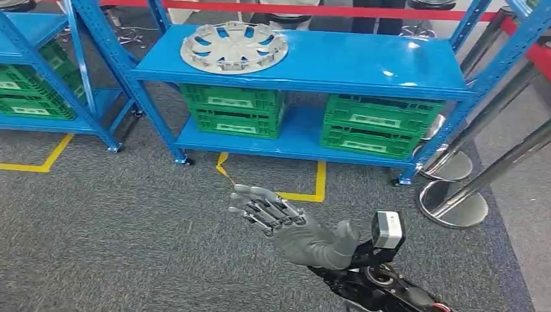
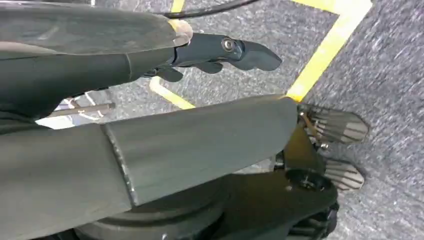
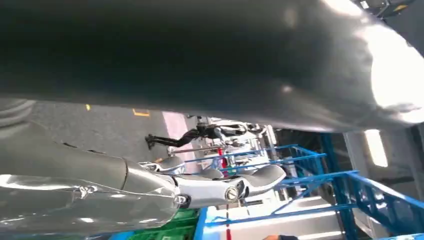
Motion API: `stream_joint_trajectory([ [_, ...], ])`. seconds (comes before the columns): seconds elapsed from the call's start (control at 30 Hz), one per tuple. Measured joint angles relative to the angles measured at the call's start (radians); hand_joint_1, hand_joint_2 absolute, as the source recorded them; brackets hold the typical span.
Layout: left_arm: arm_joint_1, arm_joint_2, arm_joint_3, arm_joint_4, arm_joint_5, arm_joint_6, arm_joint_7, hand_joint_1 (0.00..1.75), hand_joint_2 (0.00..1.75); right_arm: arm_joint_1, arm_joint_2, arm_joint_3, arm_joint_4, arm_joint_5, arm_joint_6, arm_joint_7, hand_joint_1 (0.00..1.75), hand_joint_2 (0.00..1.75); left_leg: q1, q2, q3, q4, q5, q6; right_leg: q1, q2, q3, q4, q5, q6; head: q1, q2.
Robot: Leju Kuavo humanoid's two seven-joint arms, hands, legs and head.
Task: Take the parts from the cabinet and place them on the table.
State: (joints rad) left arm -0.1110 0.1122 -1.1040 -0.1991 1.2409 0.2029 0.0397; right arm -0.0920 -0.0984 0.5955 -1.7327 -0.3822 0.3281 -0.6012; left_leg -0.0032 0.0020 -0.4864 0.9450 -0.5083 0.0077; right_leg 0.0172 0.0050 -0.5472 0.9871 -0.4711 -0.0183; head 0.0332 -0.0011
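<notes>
From the head camera I see my right hand (image 1: pixel 276 218) raised in front of the rack, fingers stretched out and apart, palm empty, touching nothing. My left hand (image 2: pixel 220 52) shows in its own wrist camera with dark fingers extended over the floor, nothing between them that I can make out. The part I'm after, a silver wheel cover (image 1: pixel 234 47), lies flat, face up, on the top shelf of the blue rack (image 1: pixel 364 62), toward that shelf's left end; being round, it has no long axis to speak of. Under it, green crates (image 1: pixel 235 109) sit stacked on the lower shelf, a second stack to their right. The floor is grey carpet (image 1: pixel 117 227) marked with yellow tape lines (image 1: pixel 305 194), and chrome barrier posts (image 1: pixel 455 201) stand at the right.
</notes>
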Motion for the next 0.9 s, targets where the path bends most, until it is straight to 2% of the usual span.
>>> stream_joint_trajectory([
  [0.23,0.000,0.001,0.000,0.000,-0.006,0.000,-0.009,0.00,0.00,0.000,0.000,0.000,-0.003,0.007,-0.001,0.000,0.00,0.00,0.000,0.000,0.002,-0.004,0.005,-0.006,0.000,0.000,0.001,0.000,0.003,-0.004,-0.011,0.000],
  [0.47,0.000,0.003,0.000,0.000,-0.010,-0.003,-0.009,0.00,0.00,0.004,0.000,0.000,-0.003,0.007,-0.002,0.000,0.00,0.00,0.000,0.000,0.003,-0.004,0.006,-0.007,0.000,0.000,0.001,0.000,0.004,-0.005,-0.018,0.000],
  [0.6,0.000,0.006,0.000,0.000,-0.013,-0.008,-0.009,0.00,0.00,0.005,0.000,0.000,-0.003,-0.002,0.001,-0.002,0.00,0.00,-0.006,0.000,0.001,0.000,0.007,-0.003,-0.006,0.000,0.000,-0.002,0.007,0.001,-0.023,0.000],
  [0.7,0.000,0.008,0.000,0.000,-0.013,-0.008,-0.009,0.00,0.00,0.005,0.000,-0.001,-0.003,-0.005,0.002,-0.004,0.00,0.00,-0.010,0.000,0.001,-0.003,0.010,0.005,-0.010,0.001,0.001,-0.008,0.012,0.008,-0.027,0.000],
  [0.73,-0.001,0.006,0.000,0.000,-0.013,-0.009,-0.009,0.00,0.00,0.005,0.000,-0.002,-0.005,-0.006,0.002,-0.005,0.00,0.00,0.003,0.003,0.009,-0.024,0.020,0.014,-0.003,0.004,0.001,-0.009,0.011,0.013,-0.030,0.000],
  [0.77,-0.001,0.006,-0.001,0.000,-0.013,-0.010,-0.009,0.00,0.00,0.007,0.000,-0.005,-0.006,-0.007,0.003,-0.005,0.00,0.00,0.006,0.012,0.017,-0.037,0.026,0.017,-0.007,0.002,-0.008,0.003,-0.001,0.019,-0.026,0.000],
  [0.8,0.000,0.006,-0.001,0.000,-0.013,-0.011,-0.009,0.00,0.00,0.005,0.000,-0.009,-0.006,-0.008,0.004,-0.006,0.00,0.00,0.008,0.014,0.019,-0.041,0.028,0.021,-0.008,0.001,-0.030,0.054,-0.033,0.023,-0.019,0.000],
  [0.87,0.000,0.007,-0.001,0.000,-0.014,-0.011,-0.009,0.00,0.00,0.008,0.000,-0.012,-0.006,-0.011,0.004,-0.006,0.00,0.00,0.009,0.023,0.019,-0.041,0.028,0.021,-0.018,0.001,-0.108,0.220,-0.102,0.033,-0.008,0.000],
  [0.9,0.000,0.007,-0.001,0.000,-0.014,-0.012,-0.009,0.00,0.00,0.009,0.000,-0.015,-0.006,-0.011,0.006,-0.006,0.00,0.00,0.009,0.027,0.019,-0.040,0.026,0.020,-0.022,0.001,-0.143,0.288,-0.121,0.038,-0.008,0.000],
])
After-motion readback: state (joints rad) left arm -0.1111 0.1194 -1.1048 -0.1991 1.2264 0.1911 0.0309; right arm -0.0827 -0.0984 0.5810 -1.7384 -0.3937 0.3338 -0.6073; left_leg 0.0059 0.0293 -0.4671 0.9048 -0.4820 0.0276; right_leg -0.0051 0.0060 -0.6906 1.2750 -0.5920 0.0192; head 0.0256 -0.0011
